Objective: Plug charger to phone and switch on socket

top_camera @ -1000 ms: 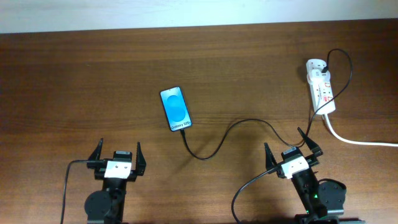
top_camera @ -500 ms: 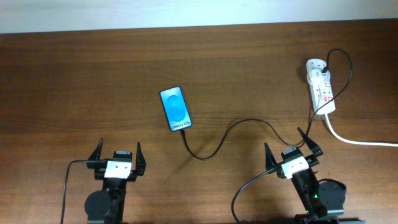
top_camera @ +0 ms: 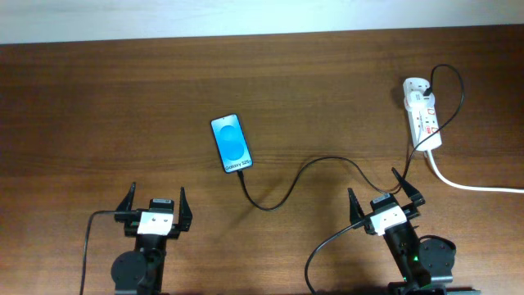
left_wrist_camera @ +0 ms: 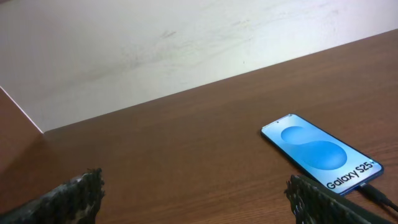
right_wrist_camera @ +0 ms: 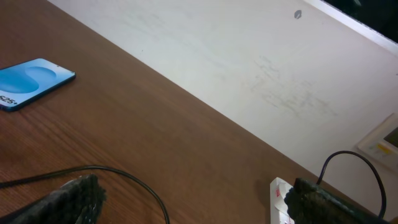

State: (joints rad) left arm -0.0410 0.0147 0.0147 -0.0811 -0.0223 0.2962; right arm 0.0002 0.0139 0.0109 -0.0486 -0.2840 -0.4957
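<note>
There is one phone [top_camera: 232, 143], one charger [top_camera: 332, 158], one socket [top_camera: 422, 113] with one white cord [top_camera: 475, 186], and two claws: left claw [top_camera: 155, 197], right claw [top_camera: 379, 192].

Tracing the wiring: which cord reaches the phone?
The thin black cable: its tip lies by the phone, at the lower edge. The thick white cord runs off right instead.

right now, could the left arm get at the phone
Probably yes. The left pincer stands open, and only bare table lies between it and the phone, flat ahead and slightly to its right. The charger trails away on the other side, off that path.
</note>
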